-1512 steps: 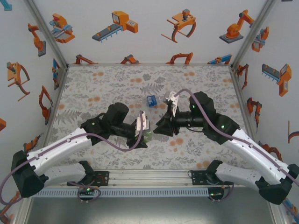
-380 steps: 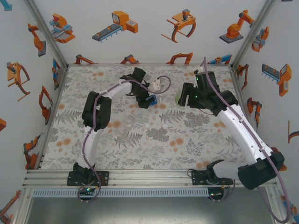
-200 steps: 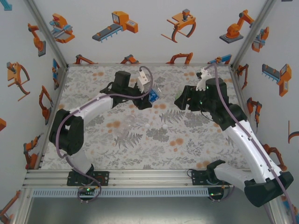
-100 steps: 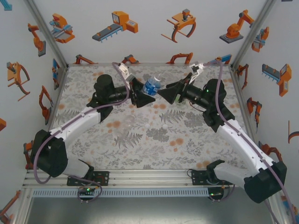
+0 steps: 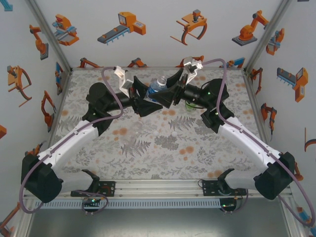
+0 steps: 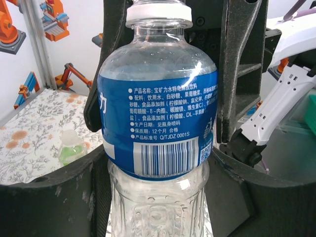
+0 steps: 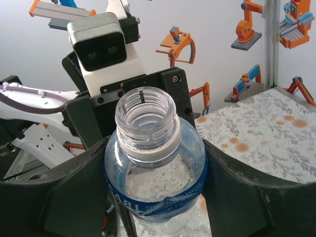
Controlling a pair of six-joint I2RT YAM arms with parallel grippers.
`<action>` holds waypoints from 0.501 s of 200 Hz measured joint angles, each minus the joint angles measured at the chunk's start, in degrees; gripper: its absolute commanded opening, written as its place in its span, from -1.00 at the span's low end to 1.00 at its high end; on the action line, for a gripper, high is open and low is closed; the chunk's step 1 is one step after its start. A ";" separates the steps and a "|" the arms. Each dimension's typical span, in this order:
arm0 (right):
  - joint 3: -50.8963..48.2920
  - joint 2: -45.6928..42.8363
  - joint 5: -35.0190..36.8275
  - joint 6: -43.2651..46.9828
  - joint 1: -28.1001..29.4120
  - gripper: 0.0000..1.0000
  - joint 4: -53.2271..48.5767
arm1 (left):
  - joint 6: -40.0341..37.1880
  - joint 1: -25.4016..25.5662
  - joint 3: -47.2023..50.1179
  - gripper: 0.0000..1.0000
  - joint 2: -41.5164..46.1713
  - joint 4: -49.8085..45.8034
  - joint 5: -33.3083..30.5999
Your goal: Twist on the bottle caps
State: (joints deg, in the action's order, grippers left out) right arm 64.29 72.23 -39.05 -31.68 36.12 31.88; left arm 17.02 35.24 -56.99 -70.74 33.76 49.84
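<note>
The bottle (image 6: 158, 113) is small and of clear plastic, with water droplets inside its shoulder and ribbed moulding low on its body. It has a white neck ring and an open, threaded mouth with no cap on it. It is held off the worktop (image 5: 148, 153) between the two arms. Its base points down and its mouth up. A blue label (image 6: 163, 133) wraps its middle, printed in white Chinese text: 产品名称:宝矿力水特电解质饮料, a line reading 保质期:12个月, and the code Q/TJDZ 0001S. Under these sit a barcode and a small QR code. On the side facing the right wrist camera the label shows large white letters that look like "ARI". The left end effector is closed on the bottle's lower body, with a black finger pressed to each side just under the label. The right end effector comes from the opposite side. Its fingers (image 7: 74, 197) are partly open and lie against both sides of the shoulder, with the mouth standing up between them. Below and to the right of the left end effector a green bottle (image 6: 71, 148) stands on the worktop. In the top view it sits just behind the right end effector, under that arm.
</note>
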 measured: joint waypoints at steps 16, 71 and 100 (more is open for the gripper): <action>0.00 0.00 -0.20 0.07 0.37 -0.45 -0.07 | -0.94 0.24 -0.02 -0.15 0.94 -2.47 -0.52; 0.00 0.00 -0.59 1.51 1.44 -0.59 -1.99 | -6.01 1.27 -3.45 0.30 1.55 -14.95 -0.76; 0.28 0.11 -0.55 1.66 2.49 -0.62 -2.10 | -7.72 2.43 -4.09 0.43 0.63 -18.88 -0.24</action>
State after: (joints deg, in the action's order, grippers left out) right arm 64.58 72.34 -39.59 -30.02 38.61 29.78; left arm 9.30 37.67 -61.08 -70.11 14.87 49.60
